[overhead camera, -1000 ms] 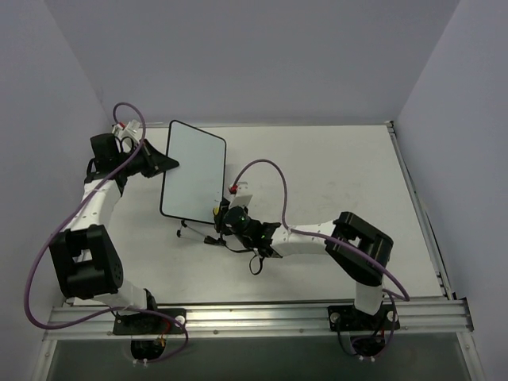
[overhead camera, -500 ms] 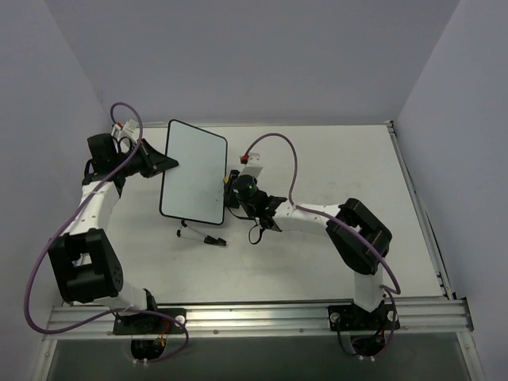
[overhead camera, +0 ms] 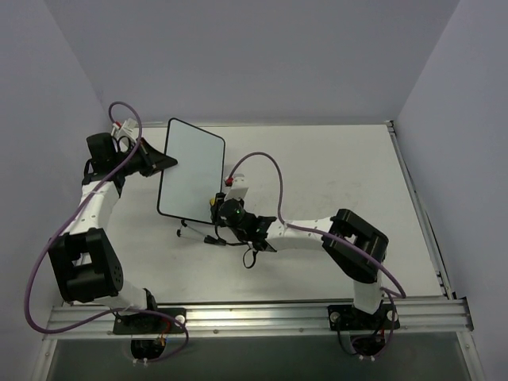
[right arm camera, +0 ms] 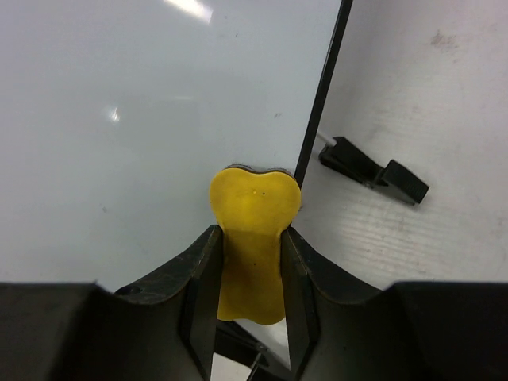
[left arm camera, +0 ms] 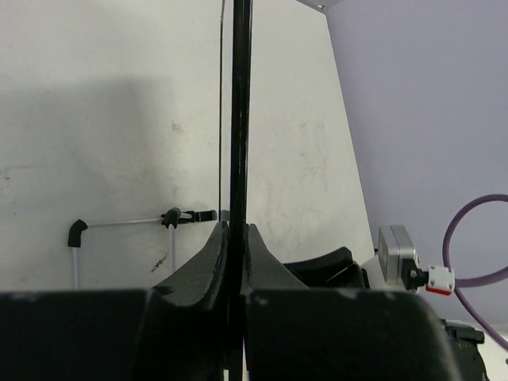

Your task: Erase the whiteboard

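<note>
well, in the top view we see the whiteboard (overhead camera: 190, 168) tipped up over the left back part of the table (overhead camera: 341, 159). the left gripper (overhead camera: 168, 163) pinches its left edge, about halfway up. the right gripper (overhead camera: 217, 203) is at the board's bottom right corner, and it holds a small yellow eraser (overhead camera: 214, 198) there. just below the board, a thin white and black stand (overhead camera: 198, 232) lies flat on the table. a purple cable (overhead camera: 262, 163) loops up from the right arm (overhead camera: 302, 232).

in the left wrist view we look along the whiteboard (left arm camera: 240, 95) from its edge, so it shows as a thin dark line going straight up. the two black fingers (left arm camera: 208, 258) are close together, with the board squeezed between them. past it the stand (left arm camera: 127, 224) lies on the table (left arm camera: 95, 95).

in the right wrist view the fingers (right arm camera: 198, 278) are narrow and grip the eraser (right arm camera: 252, 230) from both sides. its round top end pokes out past the fingertips and looks to be touching the white face of the whiteboard (right arm camera: 135, 103), right beside the black frame. the face is shiny, with small spots of light. to the right of the frame, a black piece of the stand (right arm camera: 373, 171) lies on the table (right arm camera: 429, 87).
</note>
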You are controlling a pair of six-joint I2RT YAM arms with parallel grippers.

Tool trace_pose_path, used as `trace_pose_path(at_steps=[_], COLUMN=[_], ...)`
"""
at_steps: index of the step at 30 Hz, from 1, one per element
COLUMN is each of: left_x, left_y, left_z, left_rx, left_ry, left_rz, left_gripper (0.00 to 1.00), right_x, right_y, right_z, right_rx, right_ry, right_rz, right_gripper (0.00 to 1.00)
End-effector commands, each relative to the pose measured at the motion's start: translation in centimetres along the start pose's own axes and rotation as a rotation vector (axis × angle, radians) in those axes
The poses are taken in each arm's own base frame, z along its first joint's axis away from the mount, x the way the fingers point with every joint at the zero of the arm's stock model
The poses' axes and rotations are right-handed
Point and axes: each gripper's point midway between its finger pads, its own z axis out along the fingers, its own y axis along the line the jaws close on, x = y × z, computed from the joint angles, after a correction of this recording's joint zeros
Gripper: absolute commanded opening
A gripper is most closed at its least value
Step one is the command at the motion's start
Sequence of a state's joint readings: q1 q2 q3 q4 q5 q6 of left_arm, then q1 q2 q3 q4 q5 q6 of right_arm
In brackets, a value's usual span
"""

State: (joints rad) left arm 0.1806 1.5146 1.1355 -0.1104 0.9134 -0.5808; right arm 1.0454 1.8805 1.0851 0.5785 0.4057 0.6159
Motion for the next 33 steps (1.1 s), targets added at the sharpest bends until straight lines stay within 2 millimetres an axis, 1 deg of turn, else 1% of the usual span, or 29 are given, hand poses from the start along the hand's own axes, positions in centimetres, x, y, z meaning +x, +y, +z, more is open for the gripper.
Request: trace_pose_path(at_steps=[1,3,6,7,8,10,11,12,13,14,15,16,17,19,20,21,23,25,28,29,30,31,33], left_x=[-1.3,-1.2,-1.0,-0.7,-1.0,-0.9,-0.9,-0.8,-0.7,-0.7,-0.6,-0.5,-0.4,-0.1,0.0,0.0,0.1,0.2,0.0,-0.1,-0.4,-0.5,-1.0], left_y=[-6.2,-6.1,-6.0,-6.0,-6.3,-6.5,-6.7,-6.8,-6.9,-6.9,-7.0,-7.1,-7.0,-6.9,-6.8,-6.8,-6.8,-6.9,-7.1,-7.1,-7.2,-7.3,-7.8], left_z=[-1.6,-1.5,-1.5,-1.5,-1.5,-1.6,-1.7,-1.7,-1.7,-1.7,-1.7,-1.7,-1.7,-1.6,-1.6,-1.6,-1.6,-1.5,-1.5,-1.5,-1.5,-1.5,-1.5], left_rx=[0.17,0.171,0.176,0.18,0.197,0.207,0.209,0.214,0.218,0.22,0.223,0.226,0.226,0.227,0.225,0.225,0.227,0.232,0.23,0.229,0.232,0.235,0.243], left_ry=[0.001,0.005,0.011,0.02,0.008,0.012,0.011,0.017,0.022,0.022,0.025,0.028,0.031,0.039,0.041,0.041,0.043,0.046,0.039,0.034,0.023,0.019,0.003], left_rz=[0.019,0.013,0.002,-0.009,0.014,0.012,0.016,0.015,0.011,0.013,0.015,0.017,0.015,0.015,0.013,0.015,0.017,0.02,0.025,0.025,0.034,0.024,0.027], left_gripper=[0.02,0.02,0.02,0.02,0.02,0.02,0.02,0.02,0.02,0.02,0.02,0.02,0.02,0.02,0.02,0.02,0.02,0.02,0.02,0.02,0.02,0.02,0.02], right_x=[1.0,0.5,-0.8,-1.6,-2.0,-3.1,-3.9,-4.0,-4.7,-5.5,-5.6,-6.0,-7.2,-7.6,-8.3,-8.6,-9.4,-9.3,-9.0,-8.7,-8.1,-7.3,-6.7], right_y=[1.8,2.0,1.4,0.6,0.4,-0.1,-1.0,-1.5,-1.5,-2.2,-2.6,-2.8,-3.1,-3.5,-3.4,-3.8,-3.7,-3.7,-3.3,-3.1,-3.1,-2.5,-1.9], right_z=[-1.5,-1.7,-1.2,-0.7,-0.5,0.3,0.9,1.4,1.8,2.2,2.6,2.9,3.3,3.8,4.2,4.4,4.7,5.0,5.1,4.9,4.6,4.2,3.5], right_rx=[-0.06,-0.066,-0.052,-0.038,-0.042,-0.04,-0.032,-0.024,-0.025,-0.016,-0.01,-0.007,-0.003,0.0,-0.001,0.011,0.009,0.014,-0.001,-0.003,-0.003,-0.011,-0.023], right_ry=[0.034,0.027,0.009,0.001,0.003,-0.006,-0.008,-0.002,-0.011,-0.02,-0.014,-0.018,-0.035,-0.031,-0.038,-0.037,-0.047,-0.043,-0.033,-0.03,-0.023,-0.017,-0.018], right_rz=[0.03,0.033,0.036,0.047,0.052,0.061,0.07,0.066,0.07,0.073,0.073,0.074,0.081,0.081,0.08,0.078,0.08,0.073,0.075,0.074,0.07,0.064,0.071], right_gripper=[0.0,0.0,0.0,0.0,0.0,0.0,0.0,0.0,0.0,0.0,0.0,0.0,0.0,0.0,0.0,0.0,0.0,0.0,0.0,0.0,0.0,0.0,0.0])
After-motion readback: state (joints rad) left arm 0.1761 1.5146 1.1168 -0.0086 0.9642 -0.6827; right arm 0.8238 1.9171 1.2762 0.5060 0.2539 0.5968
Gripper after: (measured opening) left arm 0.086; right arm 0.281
